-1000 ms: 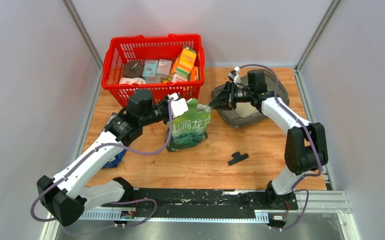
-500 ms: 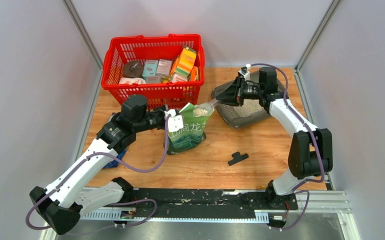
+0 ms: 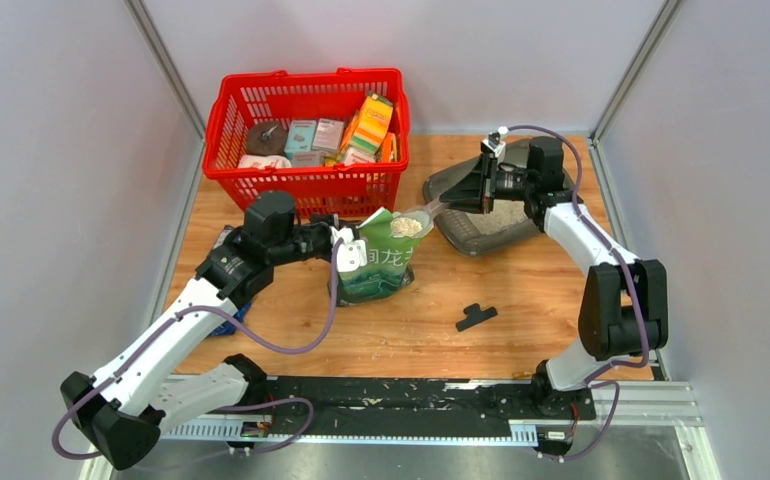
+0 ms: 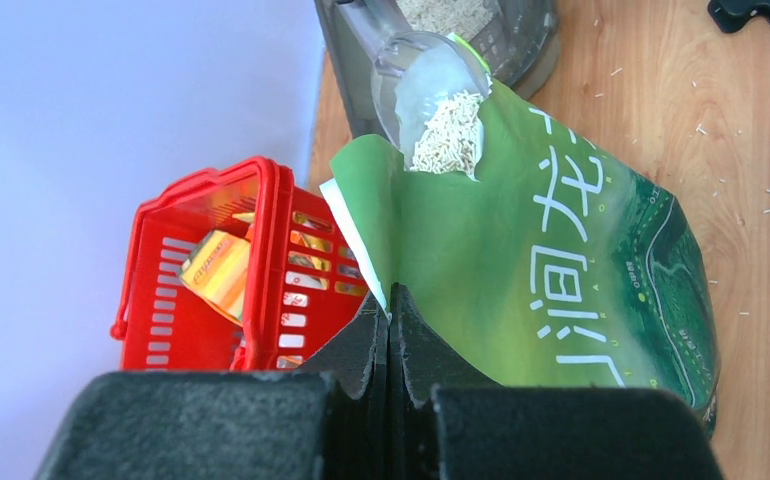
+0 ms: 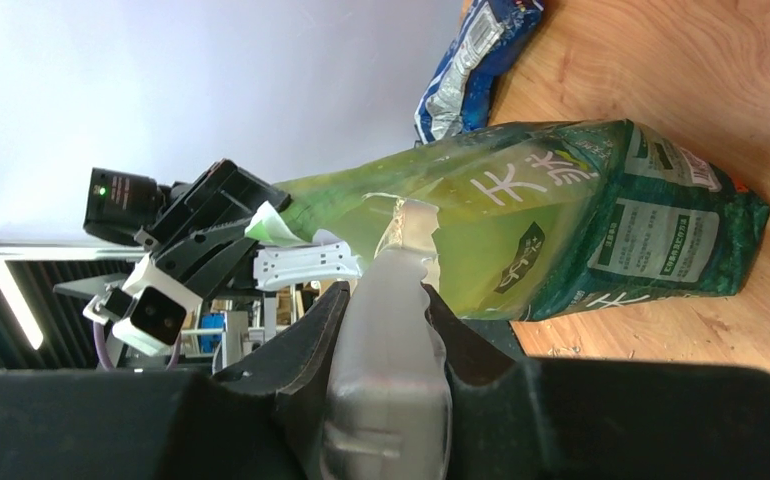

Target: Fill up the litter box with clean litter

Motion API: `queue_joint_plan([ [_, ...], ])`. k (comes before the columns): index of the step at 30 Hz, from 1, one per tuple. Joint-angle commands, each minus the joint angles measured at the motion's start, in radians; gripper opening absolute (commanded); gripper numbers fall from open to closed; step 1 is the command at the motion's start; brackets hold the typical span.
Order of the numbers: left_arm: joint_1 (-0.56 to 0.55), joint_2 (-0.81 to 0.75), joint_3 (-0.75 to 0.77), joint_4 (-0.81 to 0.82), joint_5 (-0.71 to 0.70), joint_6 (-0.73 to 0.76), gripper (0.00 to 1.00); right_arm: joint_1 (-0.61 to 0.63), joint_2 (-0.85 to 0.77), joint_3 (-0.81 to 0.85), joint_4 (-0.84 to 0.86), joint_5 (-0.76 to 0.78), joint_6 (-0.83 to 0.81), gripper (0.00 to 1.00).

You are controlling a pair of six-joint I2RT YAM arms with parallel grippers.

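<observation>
A crumpled blue-silver foil bag (image 5: 473, 55) lies at the 9 o'clock edge of the wooden counter (image 3: 411, 335), mostly hidden under the left arm in the top view. A red mesh plastic shopping basket (image 3: 306, 140) holding boxed goods stands at 11 o'clock. Near the counter's middle stands a green-and-white pouch with Chinese characters (image 3: 376, 270). The left hand (image 3: 353, 252) is clenched on the pouch's opened top flap, fingers pinched flat together on it. At 1 o'clock of the pouch's mouth hangs a clear plastic scoop (image 3: 411, 222) bearing a small heap of pale beige granular clean litter (image 3: 406, 226). The right hand (image 3: 464, 199) grasps the scoop's handle, one finger on either side. The dark grey shallow plastic litter box (image 3: 466, 243) sits at 2 o'clock on the counter, near the pouch, with more of the same granules inside. A small black plastic piece (image 3: 475, 316) lies at 5 o'clock of the pouch, apart from it.
</observation>
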State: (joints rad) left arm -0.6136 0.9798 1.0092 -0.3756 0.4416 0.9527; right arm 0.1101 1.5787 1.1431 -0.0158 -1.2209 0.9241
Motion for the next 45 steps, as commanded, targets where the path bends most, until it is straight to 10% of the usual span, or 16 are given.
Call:
queue_joint_plan([
  [1,0.014,-0.064,0.054,0.224,-0.024,0.078,0.00,-0.046,-0.014,-0.014,0.214,-0.097,0.087,0.00],
  [19,0.012,-0.050,0.045,0.228,-0.030,0.080,0.00,-0.099,-0.032,0.053,-0.045,-0.086,-0.060,0.00],
  [45,0.012,-0.007,0.054,0.224,-0.030,0.089,0.00,-0.145,-0.025,0.069,0.129,-0.114,0.105,0.00],
])
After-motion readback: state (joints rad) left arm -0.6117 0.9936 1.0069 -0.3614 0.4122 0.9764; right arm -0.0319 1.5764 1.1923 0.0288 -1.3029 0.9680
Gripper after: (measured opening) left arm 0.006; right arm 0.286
